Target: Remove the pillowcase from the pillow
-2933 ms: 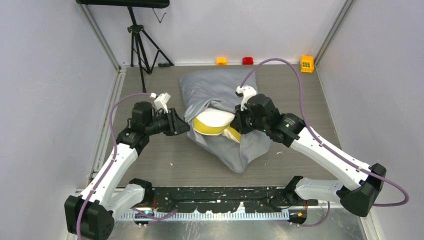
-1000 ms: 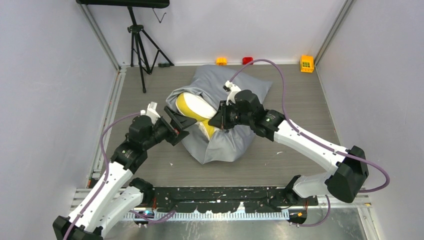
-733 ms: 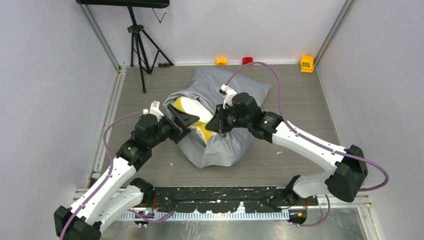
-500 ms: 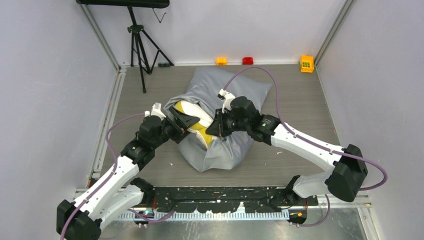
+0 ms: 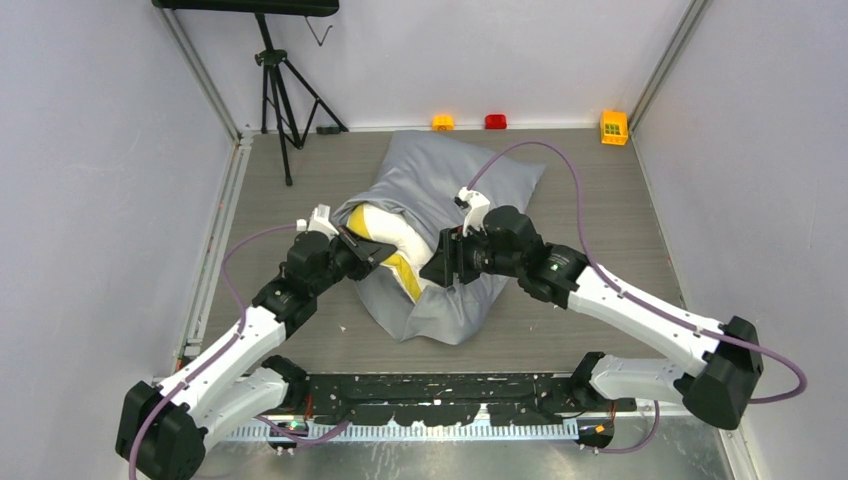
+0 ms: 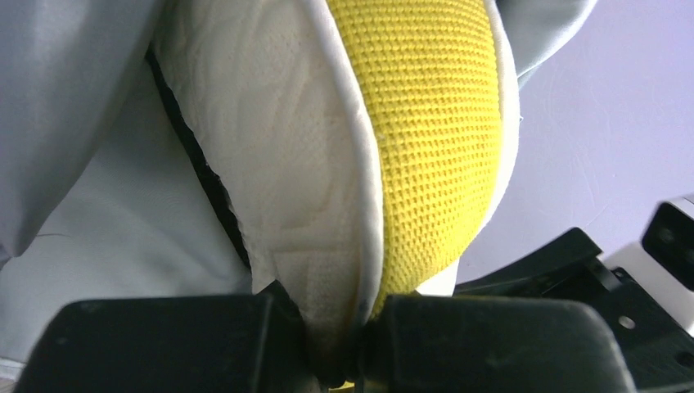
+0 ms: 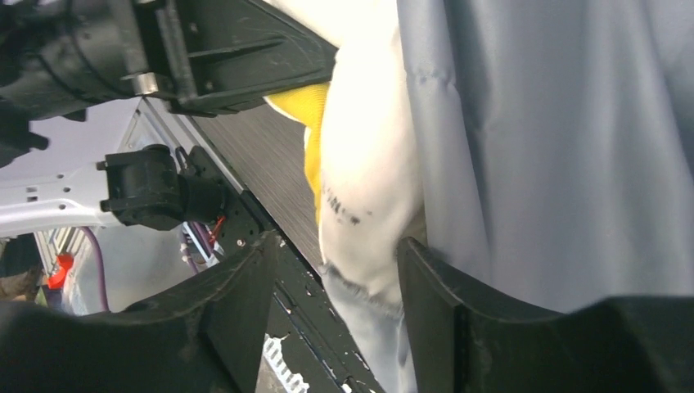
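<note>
The grey-blue pillowcase (image 5: 455, 185) lies wrinkled in the middle of the table, with the pillow (image 5: 385, 232) poking its white and yellow corner out of the left side. My left gripper (image 5: 362, 252) is shut on that pillow corner. In the left wrist view the white quilted face and yellow mesh side (image 6: 425, 123) run down into the closed jaws (image 6: 352, 360), with the pillowcase (image 6: 74, 98) at left. My right gripper (image 5: 442, 262) is open at the pillowcase's near opening. In the right wrist view the gripper (image 7: 335, 303) straddles white pillow (image 7: 368, 188) and the frayed pillowcase edge (image 7: 368, 327).
A black tripod (image 5: 275, 90) stands at the back left. Orange (image 5: 442, 122), red (image 5: 495, 121) and yellow (image 5: 613, 126) toy blocks sit along the back wall. The black mounting rail (image 5: 440, 385) runs along the near edge. Grey walls close both sides.
</note>
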Controlling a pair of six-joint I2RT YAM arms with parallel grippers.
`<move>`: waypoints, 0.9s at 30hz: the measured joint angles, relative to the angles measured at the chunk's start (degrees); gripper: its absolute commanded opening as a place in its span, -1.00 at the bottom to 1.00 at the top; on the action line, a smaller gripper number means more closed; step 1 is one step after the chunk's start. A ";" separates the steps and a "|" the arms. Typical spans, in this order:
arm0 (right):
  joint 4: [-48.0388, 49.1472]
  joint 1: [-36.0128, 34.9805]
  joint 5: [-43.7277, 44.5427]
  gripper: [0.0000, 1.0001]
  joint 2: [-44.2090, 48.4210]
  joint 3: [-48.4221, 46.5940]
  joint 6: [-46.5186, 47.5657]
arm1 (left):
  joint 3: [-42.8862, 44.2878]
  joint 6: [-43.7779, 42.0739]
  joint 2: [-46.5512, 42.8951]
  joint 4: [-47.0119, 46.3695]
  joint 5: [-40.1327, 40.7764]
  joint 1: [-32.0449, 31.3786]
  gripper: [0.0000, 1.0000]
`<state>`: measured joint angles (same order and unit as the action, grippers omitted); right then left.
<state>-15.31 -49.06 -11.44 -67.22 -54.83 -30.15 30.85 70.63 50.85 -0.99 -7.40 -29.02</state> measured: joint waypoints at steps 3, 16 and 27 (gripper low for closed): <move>-0.35 -0.09 0.98 0.38 3.17 0.31 0.04 | -0.74 -0.50 -0.70 0.11 0.59 0.04 -1.00; -9.29 -0.11 8.92 0.28 5.66 0.31 -0.98 | -1.90 -0.85 -4.17 2.71 2.03 0.04 -1.00; -10.86 -0.39 4.48 -0.36 5.16 6.10 -4.35 | -1.81 -1.25 -4.15 3.50 2.45 0.04 -1.00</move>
<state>-26.17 -49.45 -6.96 -62.06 -48.73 -34.50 29.04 69.38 46.70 2.50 -4.95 -28.97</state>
